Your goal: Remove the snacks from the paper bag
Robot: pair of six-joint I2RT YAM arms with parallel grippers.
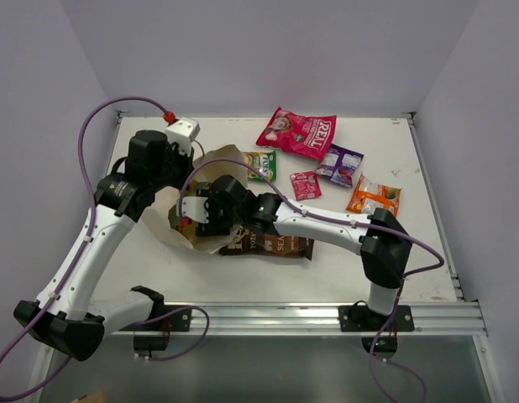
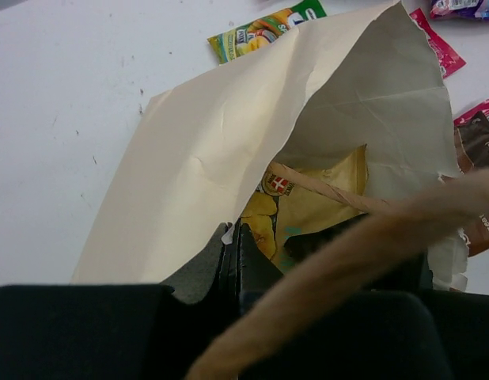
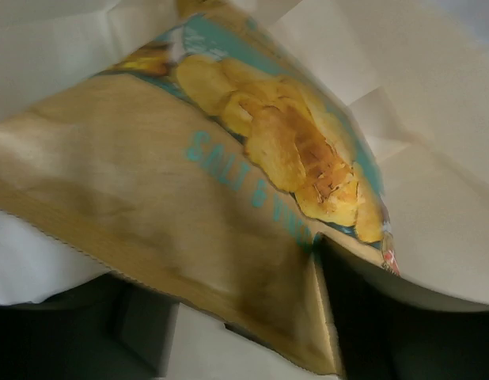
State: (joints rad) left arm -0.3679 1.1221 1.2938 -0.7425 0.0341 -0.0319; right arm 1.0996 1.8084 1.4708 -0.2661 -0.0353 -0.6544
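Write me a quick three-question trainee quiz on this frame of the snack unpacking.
1. How many snack packets lie on the table outside the paper bag?
2. True or false: the right tool is inside the paper bag's opening.
3. What colour is the chip bag visible inside it?
Key: 1 six; 2 true; 3 tan-yellow.

Matt, creased paper bag (image 2: 213, 150); glossy tan-yellow bag (image 3: 149, 182); rough twisted string handle (image 2: 324, 188)
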